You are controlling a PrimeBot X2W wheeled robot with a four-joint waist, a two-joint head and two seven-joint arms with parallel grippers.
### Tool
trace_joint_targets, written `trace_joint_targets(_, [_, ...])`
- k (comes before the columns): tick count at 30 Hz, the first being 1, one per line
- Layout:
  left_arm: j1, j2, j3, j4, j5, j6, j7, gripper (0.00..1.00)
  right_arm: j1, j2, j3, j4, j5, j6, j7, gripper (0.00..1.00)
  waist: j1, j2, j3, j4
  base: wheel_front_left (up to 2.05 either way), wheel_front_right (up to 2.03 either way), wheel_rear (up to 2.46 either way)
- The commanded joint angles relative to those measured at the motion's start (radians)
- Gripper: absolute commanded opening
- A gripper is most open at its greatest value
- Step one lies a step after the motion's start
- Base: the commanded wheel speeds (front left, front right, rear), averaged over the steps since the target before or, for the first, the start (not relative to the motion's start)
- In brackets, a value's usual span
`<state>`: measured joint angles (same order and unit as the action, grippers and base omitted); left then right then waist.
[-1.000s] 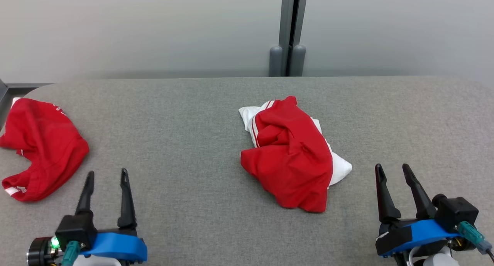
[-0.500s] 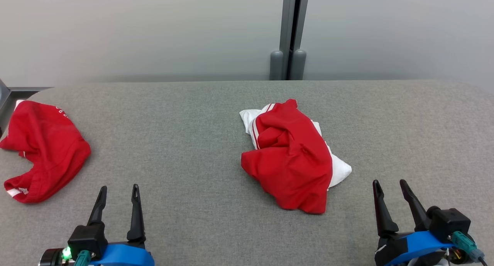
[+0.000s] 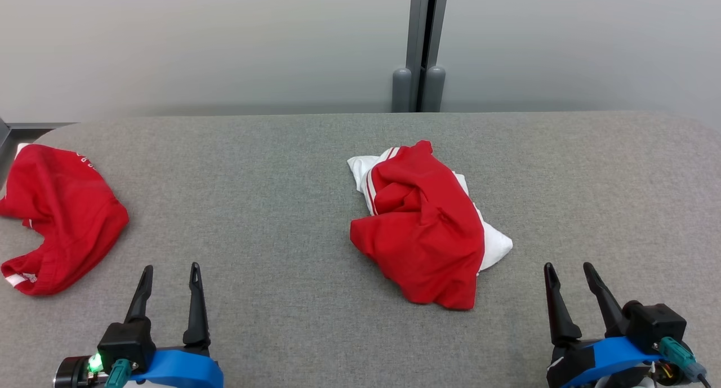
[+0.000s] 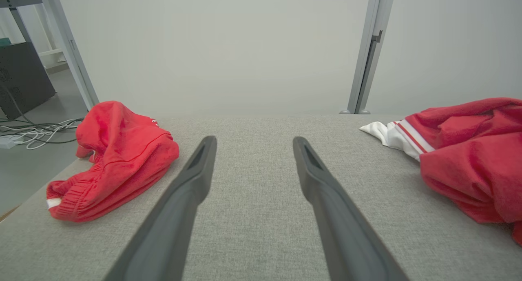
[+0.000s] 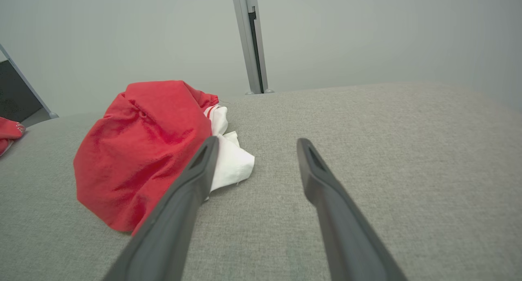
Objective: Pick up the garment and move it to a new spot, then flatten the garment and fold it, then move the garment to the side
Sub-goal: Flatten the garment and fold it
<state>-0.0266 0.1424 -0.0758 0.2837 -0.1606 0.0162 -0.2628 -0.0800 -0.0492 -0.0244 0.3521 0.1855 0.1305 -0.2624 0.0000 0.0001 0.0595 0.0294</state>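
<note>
Red-and-white garment [image 3: 419, 230] lies crumpled mid-table [image 3: 270, 168], right of centre. Left gripper [image 3: 171, 266] and right gripper [image 3: 567, 264] are at the near edge, jaws spread, both empty. It looks soft and light and will likely drape and bunch, so I'd pinch the white corner [image 3: 497, 246] nearest the right gripper.

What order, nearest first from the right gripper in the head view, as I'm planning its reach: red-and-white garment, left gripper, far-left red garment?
1. red-and-white garment, centre, left of the right gripper.
2. left gripper, lower left.
3. far-left red garment, table's left edge.
</note>
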Motion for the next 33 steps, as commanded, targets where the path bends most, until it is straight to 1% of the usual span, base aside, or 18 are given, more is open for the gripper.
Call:
trace_joint_targets(1, [-0.016,-0.003,0.004,0.002,0.006,-0.005,-0.003,1.00,-0.013,-0.002,-0.002,0.002,0.004,0.001,-0.004,1.00,0.0000,-0.0001,0.000,0.000,0.00,0.00,0.00])
trace_joint_targets(22, [-0.013,-0.020,0.038,0.011,0.030,-0.025,-0.003,1.00,-0.029,-0.002,0.010,0.015,0.010,0.001,-0.004,1.00,0.0000,-0.0001,-0.012,0.003,0.00,0.00,0.00])
trace_joint_targets(25, [-0.018,-0.023,0.042,0.012,0.032,-0.026,-0.003,1.00,-0.072,-0.002,0.022,0.022,-0.013,0.001,-0.004,1.00,0.0000,-0.0001,-0.008,0.006,0.00,0.00,0.00])
trace_joint_targets(28, [-0.029,-0.025,0.044,0.009,0.034,-0.029,-0.003,1.00,-0.149,-0.002,0.029,0.032,-0.040,0.001,-0.004,1.00,0.0000,-0.0001,0.002,0.011,0.00,0.00,0.00])
trace_joint_targets(33, [-0.050,-0.032,0.039,-0.001,0.041,-0.033,-0.003,1.00,-0.321,-0.014,0.040,0.117,-0.079,0.001,0.007,1.00,0.0000,-0.0001,0.035,0.026,0.00,0.00,0.00])
